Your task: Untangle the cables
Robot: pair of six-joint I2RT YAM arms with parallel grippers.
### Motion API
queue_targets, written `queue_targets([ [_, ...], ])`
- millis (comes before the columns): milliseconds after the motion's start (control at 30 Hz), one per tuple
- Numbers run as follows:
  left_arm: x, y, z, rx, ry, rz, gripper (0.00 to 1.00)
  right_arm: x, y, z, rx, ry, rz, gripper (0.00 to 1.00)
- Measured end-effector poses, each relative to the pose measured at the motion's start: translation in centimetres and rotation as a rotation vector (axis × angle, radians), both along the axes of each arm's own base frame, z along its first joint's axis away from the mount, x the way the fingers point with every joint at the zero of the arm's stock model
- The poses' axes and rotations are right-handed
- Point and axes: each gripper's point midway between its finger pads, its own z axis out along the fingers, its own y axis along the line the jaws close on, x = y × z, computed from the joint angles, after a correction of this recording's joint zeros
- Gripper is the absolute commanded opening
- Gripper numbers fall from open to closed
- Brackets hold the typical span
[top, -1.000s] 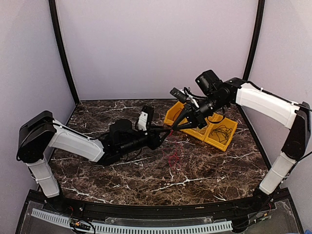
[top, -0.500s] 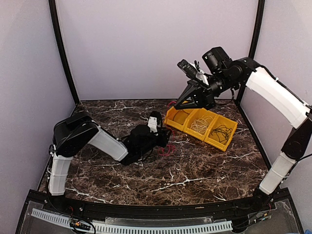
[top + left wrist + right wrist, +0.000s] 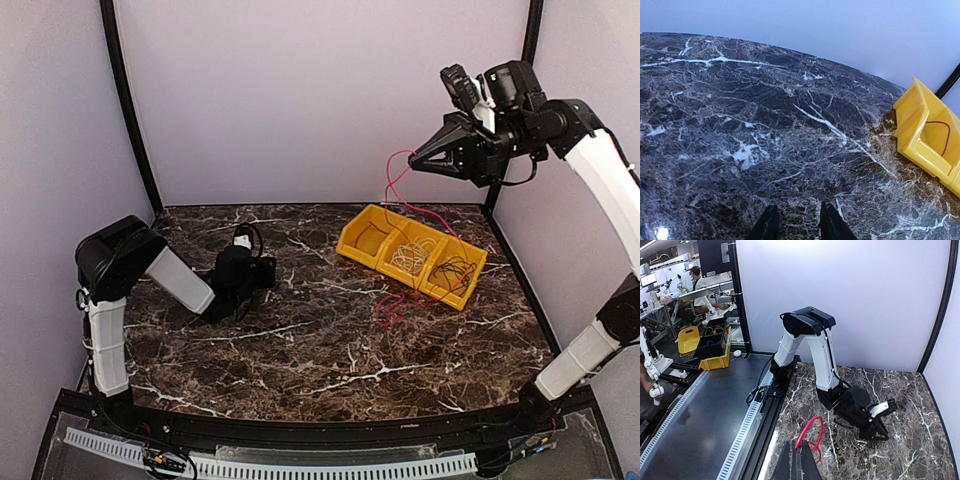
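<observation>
The red cable (image 3: 390, 306) hangs from my right gripper (image 3: 413, 163), which is raised high above the yellow bins and shut on it. The cable runs down past the bins, and its lower end lies bunched on the table. In the right wrist view the shut jaws (image 3: 803, 460) pinch a red loop (image 3: 813, 431). The white cable (image 3: 407, 256) lies in the middle bin and the black cable (image 3: 457, 270) in the right bin. My left gripper (image 3: 268, 272) is low over the table at the left, open and empty (image 3: 799, 227).
The yellow bins (image 3: 362, 226) stand in a row of three at the back right; the nearest one also shows in the left wrist view (image 3: 920, 115), with a red strand across it. Black frame posts stand at the back corners.
My right gripper has risen up and to the right, drawing the red cable out with it. My left gripper has pulled back to the left, away from the cable, whose bunched end has shifted right.
</observation>
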Motion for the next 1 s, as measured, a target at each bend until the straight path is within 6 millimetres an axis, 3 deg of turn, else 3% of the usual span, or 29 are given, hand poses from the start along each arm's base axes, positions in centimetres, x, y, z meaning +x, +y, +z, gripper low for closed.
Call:
queue_targets([
  [167, -1.2, 0.5, 3.3, -0.044, -0.044, -0.033, 0.33, 0.8, 0.4, -3.0, -0.045, 0.079, -0.020, 0.00],
  [367, -4.9, -0.8, 6.7, -0.135, -0.093, -0.203, 0.38, 3.3, 1.3, -9.1, -0.132, 0.236, -0.079, 0.00],
  [600, -9.3, -3.0, 11.1, -0.198, -0.162, -0.392, 0.39, 5.2, 2.6, -14.4, -0.189, 0.364, -0.106, 0.00],
  [733, -10.5, -3.0, 12.2, -0.197, -0.178, -0.422, 0.39, 6.8, 3.5, -16.7, -0.221, 0.398, -0.122, 0.00],
  [867, -10.9, -2.6, 11.8, -0.172, -0.152, -0.422, 0.39, 8.2, 4.0, -18.5, -0.256, 0.415, -0.152, 0.00],
  [1000, -11.3, -2.2, 11.2, -0.148, -0.110, -0.416, 0.40, 9.9, 4.5, -18.4, -0.267, 0.381, -0.188, 0.00],
])
